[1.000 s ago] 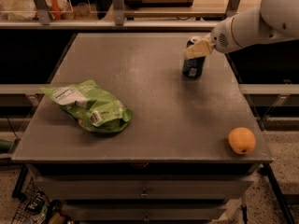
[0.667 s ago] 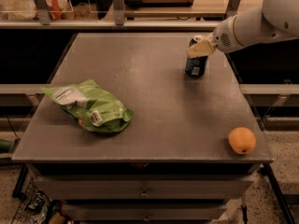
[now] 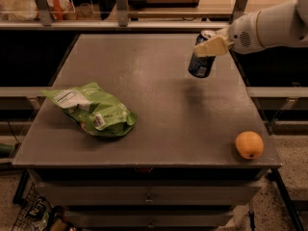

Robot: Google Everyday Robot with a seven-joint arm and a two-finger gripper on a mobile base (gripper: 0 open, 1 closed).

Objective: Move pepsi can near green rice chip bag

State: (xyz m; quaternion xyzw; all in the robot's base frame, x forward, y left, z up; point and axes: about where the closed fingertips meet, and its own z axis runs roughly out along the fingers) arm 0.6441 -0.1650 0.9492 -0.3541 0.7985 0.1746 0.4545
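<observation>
The tool (image 3: 211, 46) sits at about 1 o'clock over the bench (image 3: 159, 109), at the end of a white arm that reaches in from 3 o'clock. It is clamped on the can (image 3: 201, 57) near its top, with one cream-coloured finger (image 3: 210, 46) lying across its side below the rim. The can hangs clear of the surface and leans slightly. A faint shadow on the bench below it suggests it is held high enough to travel without scraping.

The can is a small dark blue cylinder with a silver top, smooth and stiff, so a pinch high on its wall should hold it well. The chip bag (image 3: 94, 110) lies flat at about 8 o'clock, well apart from the can. It is light green crinkled foil with a white nutrition panel facing up, and it is soft and puffy. The can would be better set down beside it than on it.

A round orange fruit (image 3: 249, 145) rests near the 4 o'clock corner, off the direct line between can and bag. The bench top is dull grey and matte.
</observation>
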